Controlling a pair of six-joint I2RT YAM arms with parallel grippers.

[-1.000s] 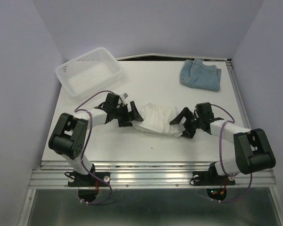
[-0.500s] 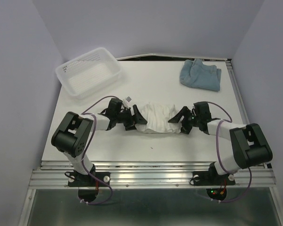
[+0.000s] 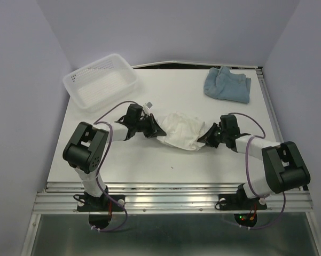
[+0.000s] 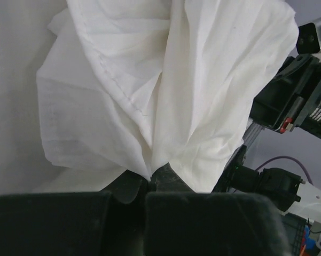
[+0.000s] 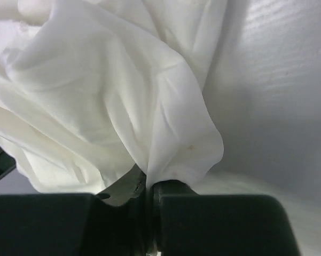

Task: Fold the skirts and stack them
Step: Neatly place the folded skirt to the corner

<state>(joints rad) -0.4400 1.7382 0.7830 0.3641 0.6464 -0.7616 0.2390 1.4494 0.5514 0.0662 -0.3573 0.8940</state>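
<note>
The left pincer (image 3: 159, 132) is clamped on one end of the thin white ruffled cloth skirt (image 3: 179, 131), and the right pincer (image 3: 204, 141) is closed on the opposite end. The bunched cloth spans between them above the white table (image 3: 149, 160). The dusty blue-grey cloth skirt (image 3: 227, 84) lies crumpled well beyond the right pincer, and a white plastic mesh basket (image 3: 100, 80) sits well beyond the left pincer

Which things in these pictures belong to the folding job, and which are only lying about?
Part of the job:
- white skirt, each end in the shut jaws of the left gripper and right gripper
- blue-grey skirt, bunched at the far right of the table

Only lying about:
- white mesh basket, far left, apart from both skirts
</note>
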